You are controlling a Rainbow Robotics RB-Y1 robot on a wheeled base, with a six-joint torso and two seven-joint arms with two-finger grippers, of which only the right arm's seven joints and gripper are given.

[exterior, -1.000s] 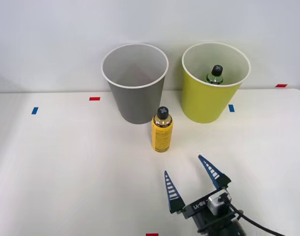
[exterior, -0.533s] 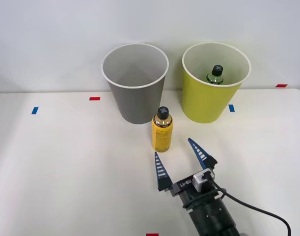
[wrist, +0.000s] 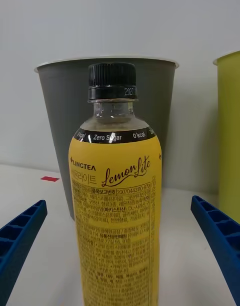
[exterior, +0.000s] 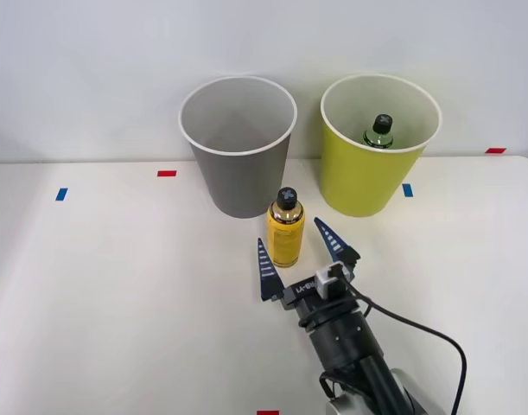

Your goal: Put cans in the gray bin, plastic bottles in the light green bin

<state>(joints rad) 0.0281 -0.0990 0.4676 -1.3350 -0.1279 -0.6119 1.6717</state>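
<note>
Now the end effector (exterior: 296, 252) is wide open and empty around the yellow bottle (exterior: 285, 229) on the desk (exterior: 117, 285) — a crooked squeeze could tip it onto the gray bin (exterior: 238, 147).

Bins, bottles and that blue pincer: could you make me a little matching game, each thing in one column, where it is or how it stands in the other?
Things:
1. yellow bottle
2. green bottle
3. gray bin
4. pincer

Places or states:
A. inside the green bin
B. open, one finger on each side of a bottle
C. upright on the table, in front of the gray bin
D. nothing visible inside

Pairs: 1-C, 2-A, 3-D, 4-B
</note>
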